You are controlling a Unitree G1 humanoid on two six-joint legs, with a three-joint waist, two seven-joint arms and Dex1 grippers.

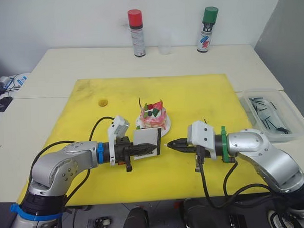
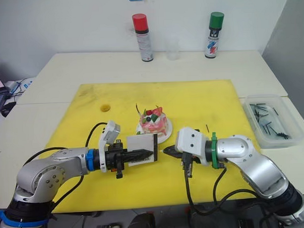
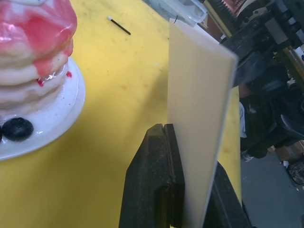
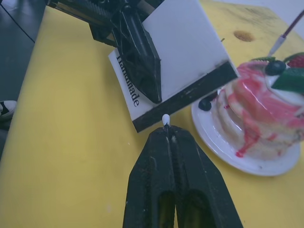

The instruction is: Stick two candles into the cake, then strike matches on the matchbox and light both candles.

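Gripping the matchbox (image 4: pixel 176 76) upright, left gripper (image 1: pixel 143 151) clamped; right gripper (image 4: pixel 167 130) pinches a white-tipped match (image 4: pixel 165 119) at its black strip; cake (image 1: pixel 153 116) at 12 o'clock.

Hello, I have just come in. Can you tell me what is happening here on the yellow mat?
The left gripper is shut on the flat white matchbox with its black strip, held above the yellow mat. The right gripper is shut on a short black white-tipped match, its tip almost at that strip. The small pink-and-white cake on its white plate already carries one thin candle.
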